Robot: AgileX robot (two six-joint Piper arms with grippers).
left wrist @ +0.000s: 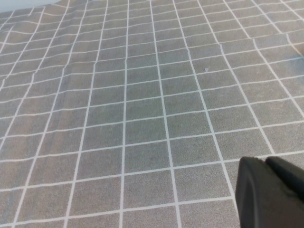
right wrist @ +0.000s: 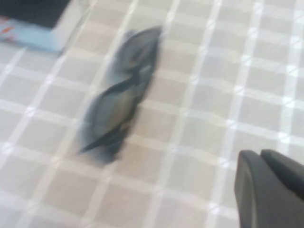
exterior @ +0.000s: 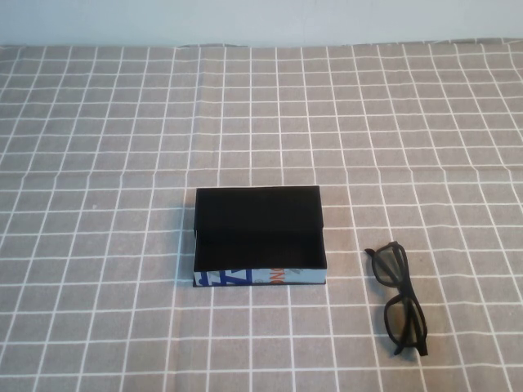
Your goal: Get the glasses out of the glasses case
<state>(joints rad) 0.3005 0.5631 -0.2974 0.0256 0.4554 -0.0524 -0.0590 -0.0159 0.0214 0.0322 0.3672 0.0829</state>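
The glasses case [exterior: 258, 237] is an open, shallow black box with a white printed front edge, and its interior looks empty. The black glasses [exterior: 399, 297] lie folded on the checked cloth to the right of the case, apart from it. In the right wrist view the glasses [right wrist: 121, 95] appear blurred, with a corner of the case [right wrist: 33, 21] beyond them. My right gripper [right wrist: 260, 153] is shut and empty, above the cloth near the glasses. My left gripper [left wrist: 266, 161] is shut and empty over bare cloth. Neither gripper shows in the high view.
A grey cloth with a white grid [exterior: 122, 122] covers the whole table, with slight creases. A pale wall [exterior: 261, 20] runs along the far edge.
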